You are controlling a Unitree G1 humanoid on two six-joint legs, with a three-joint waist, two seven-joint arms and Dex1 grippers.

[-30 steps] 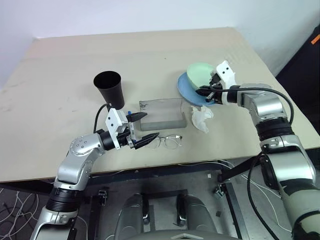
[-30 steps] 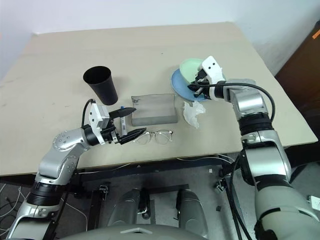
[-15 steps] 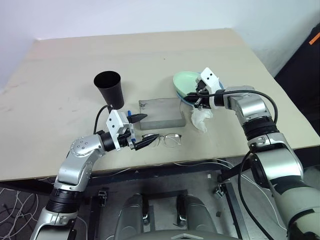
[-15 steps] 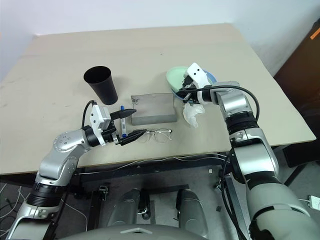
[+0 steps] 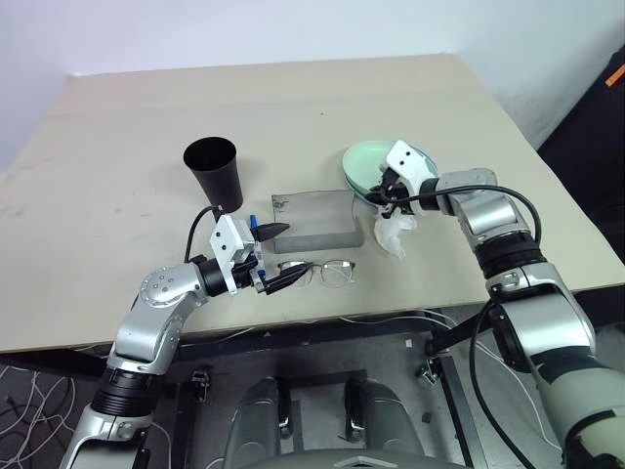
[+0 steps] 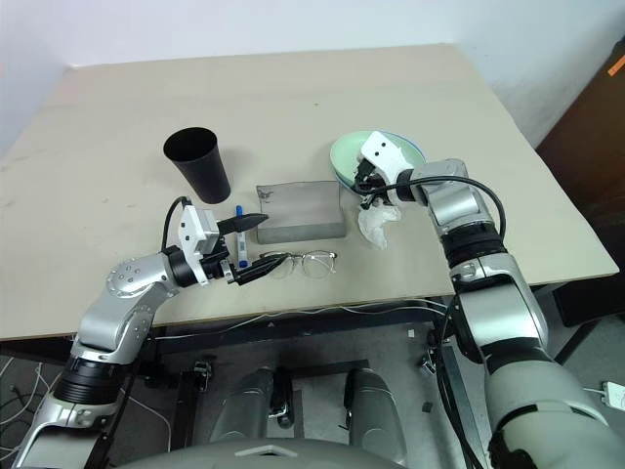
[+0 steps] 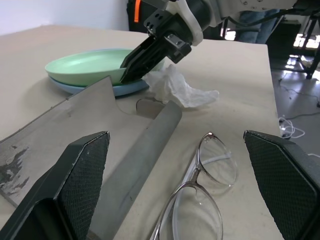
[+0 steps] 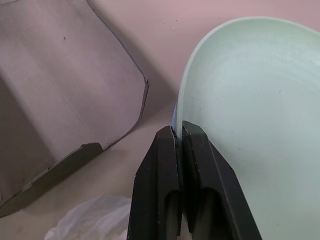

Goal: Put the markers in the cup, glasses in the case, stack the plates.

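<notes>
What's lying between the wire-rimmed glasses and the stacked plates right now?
In the left wrist view, the open grey fabric case and a crumpled white tissue lie between the wire-rimmed glasses and the mint plate.

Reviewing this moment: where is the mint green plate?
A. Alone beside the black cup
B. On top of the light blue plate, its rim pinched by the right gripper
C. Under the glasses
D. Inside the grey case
B. The mint green plate sits on the light blue plate, and the right gripper is shut on its rim.
</notes>
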